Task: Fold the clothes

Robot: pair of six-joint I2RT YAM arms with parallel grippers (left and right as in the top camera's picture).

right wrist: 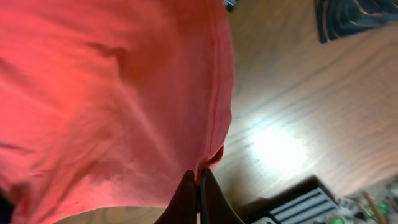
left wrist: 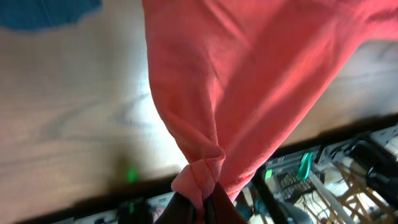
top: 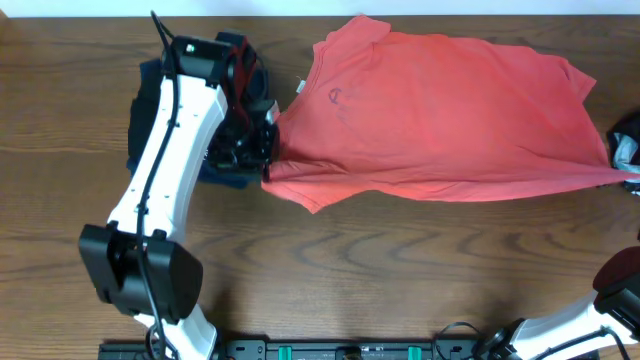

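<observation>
Coral-red T-shirt [top: 440,110] lies spread on far part of wooden surface [top: 400,270], near edge pulled straight. Left hand [left wrist: 200,208] pinched shut on bunched edge; right hand [right wrist: 200,190] pinched shut on opposite edge

Robotics lab: wooden table [top: 400,260], white arm [top: 170,140].

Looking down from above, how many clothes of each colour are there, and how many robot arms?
Coral-red T-shirt: 1
Navy-blue garment, mostly hidden under the left arm: 1
Dark striped garment, at the right edge: 1
Robot arms, the left arm and the right arm: 2
Total: 5
</observation>
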